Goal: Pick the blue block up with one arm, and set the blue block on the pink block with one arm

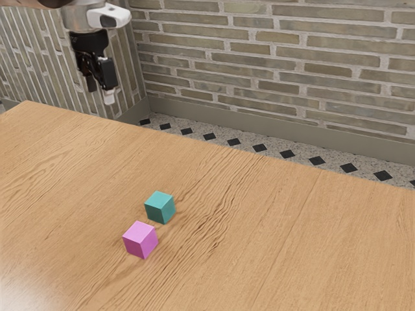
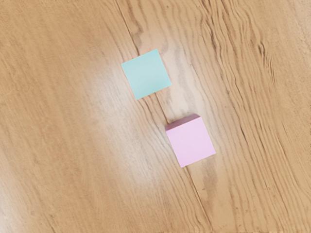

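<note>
Two cubes sit flat on the wood table (image 1: 292, 246), near each other but not touching. Blue block (image 1: 159, 207), teal in shade, lies at 1 o'clock from the pink block (image 1: 140, 239) in the exterior view, with a narrow strip of wood between them. Blue block is equal-sided and upright, one vertical edge turned toward 5 o'clock. Gripper (image 1: 100, 94) hangs high at 11 o'clock from both blocks, near the brick wall, released and holding nothing.
</note>
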{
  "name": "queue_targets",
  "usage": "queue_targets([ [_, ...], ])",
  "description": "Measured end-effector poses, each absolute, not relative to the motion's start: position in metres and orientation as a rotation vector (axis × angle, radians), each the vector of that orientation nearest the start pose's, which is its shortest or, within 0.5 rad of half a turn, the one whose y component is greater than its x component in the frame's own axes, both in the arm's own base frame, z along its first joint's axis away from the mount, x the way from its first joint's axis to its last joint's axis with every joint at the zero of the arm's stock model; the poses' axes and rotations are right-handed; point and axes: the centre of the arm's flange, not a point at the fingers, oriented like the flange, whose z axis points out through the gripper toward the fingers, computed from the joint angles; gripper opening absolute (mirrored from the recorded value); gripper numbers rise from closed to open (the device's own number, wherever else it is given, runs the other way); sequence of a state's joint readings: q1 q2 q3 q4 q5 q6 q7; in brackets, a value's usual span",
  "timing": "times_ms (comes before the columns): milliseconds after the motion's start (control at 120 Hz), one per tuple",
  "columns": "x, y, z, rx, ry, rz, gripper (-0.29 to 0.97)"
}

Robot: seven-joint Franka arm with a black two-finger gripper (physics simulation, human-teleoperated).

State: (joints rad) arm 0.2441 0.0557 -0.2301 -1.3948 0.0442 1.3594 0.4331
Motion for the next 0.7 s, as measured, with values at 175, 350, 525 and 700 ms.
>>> queue_targets([
  [175,0.548,0.019,0.658,-3.047,0.728,0.156,0.68],
  [350,0.548,0.022,0.657,-3.036,0.790,0.162,0.68],
  [525,0.510,0.012,0.753,-2.962,0.800,-0.091,0.68],
  [700,0.575,-0.067,0.657,-2.936,0.984,0.178,0.68],
])
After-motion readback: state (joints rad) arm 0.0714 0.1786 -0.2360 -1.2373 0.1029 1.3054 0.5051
